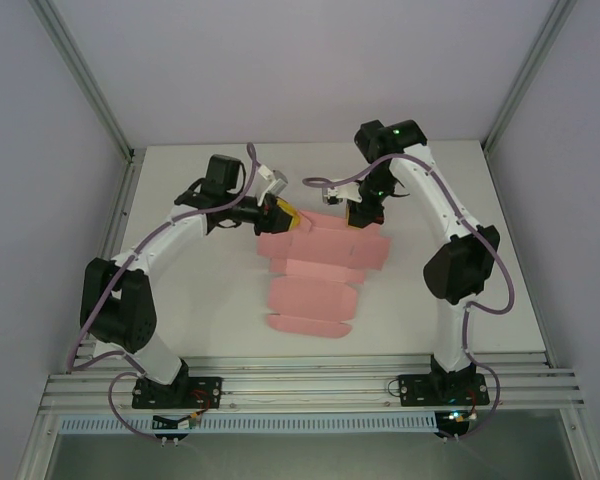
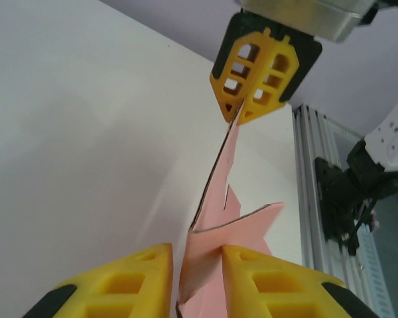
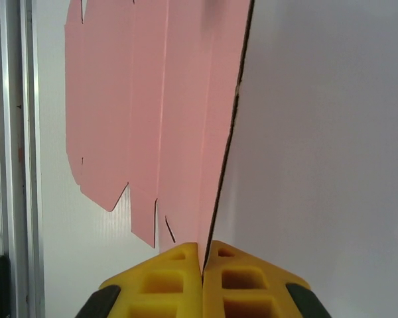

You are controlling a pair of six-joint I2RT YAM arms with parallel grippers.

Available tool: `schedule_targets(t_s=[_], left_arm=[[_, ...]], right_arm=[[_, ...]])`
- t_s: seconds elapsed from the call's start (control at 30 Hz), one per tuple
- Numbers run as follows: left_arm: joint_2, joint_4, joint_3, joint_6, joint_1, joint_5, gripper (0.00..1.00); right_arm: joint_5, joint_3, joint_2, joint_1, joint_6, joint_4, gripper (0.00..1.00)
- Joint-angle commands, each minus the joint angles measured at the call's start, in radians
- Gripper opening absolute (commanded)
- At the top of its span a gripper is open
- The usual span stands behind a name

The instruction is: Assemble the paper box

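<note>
Pink die-cut card sheet, the paper box (image 1: 315, 270), lies mostly flat and unfolded on the white table (image 1: 200, 300) in the top view, so assembly looks barely begun. The left gripper (image 1: 283, 217) and right gripper (image 1: 352, 217) sit at its far edge. Left wrist view: left gripper partly open around a raised flap, right gripper pinching the same strip further along. Right wrist view: jaws closed on the card's edge, sheet stretching away ahead.

- Box (image 1: 310, 300): thin pink paper card, matt.
- Bench (image 1: 210, 300): smooth, white, faint sheen.
- Pads (image 3: 166, 281): yellow plastic, matt.
- Rail (image 1: 310, 390): ribbed bare metal, dull.
</note>
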Motion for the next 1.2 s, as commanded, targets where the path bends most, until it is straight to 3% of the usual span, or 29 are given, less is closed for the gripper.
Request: schedule_targets(t_s=[0.0, 0.3, 0.33, 0.37, 0.43, 0.47, 0.53, 0.6, 0.7, 0.97, 1.03, 1.17], left_arm=[[-0.013, 0.211, -0.039, -0.088, -0.026, 0.056, 0.26], [0.019, 0.098, 0.041, -0.057, -0.028, 0.004, 0.25], [0.010, 0.094, 0.035, -0.058, -0.028, -0.021, 0.32], [-0.003, 0.098, 0.023, -0.064, -0.027, -0.061, 0.49], [-0.046, 0.111, -0.015, -0.082, -0.027, -0.182, 0.66], [-0.072, 0.128, -0.039, -0.094, -0.028, -0.258, 0.74], [-0.136, 0.170, -0.097, -0.138, -0.027, -0.458, 0.80], [-0.202, 0.214, -0.151, -0.202, -0.023, -0.661, 1.00], [-0.313, 0.225, -0.219, -0.294, 0.000, -0.838, 1.00], [-0.512, 0.080, -0.351, -0.543, 0.080, -0.958, 1.00], [-0.548, 0.068, -0.421, -0.583, 0.099, -0.946, 1.00], [-0.592, 0.209, -0.586, -0.591, 0.113, -0.740, 1.00]], right_arm=[[-0.148, 0.000, 0.014, 0.027, -0.039, -0.123, 0.00], [-0.175, 0.006, 0.002, 0.032, -0.069, -0.158, 0.00], [-0.170, -0.003, 0.001, 0.033, -0.059, -0.151, 0.00], [-0.161, -0.005, 0.001, 0.031, -0.054, -0.145, 0.00], [-0.129, -0.008, 0.001, 0.029, -0.029, -0.130, 0.00], [-0.115, -0.008, -0.001, 0.028, -0.014, -0.119, 0.00], [-0.097, -0.008, -0.005, 0.017, 0.007, -0.101, 0.00], [-0.103, -0.016, -0.021, -0.004, 0.032, -0.068, 0.00], [-0.141, -0.051, -0.061, -0.045, 0.038, -0.025, 0.00], [-0.206, -0.135, -0.134, -0.110, 0.038, 0.034, 0.00], [-0.216, -0.156, -0.150, -0.118, 0.031, 0.045, 0.00], [-0.250, -0.161, -0.160, -0.139, 0.025, 0.047, 0.00]])
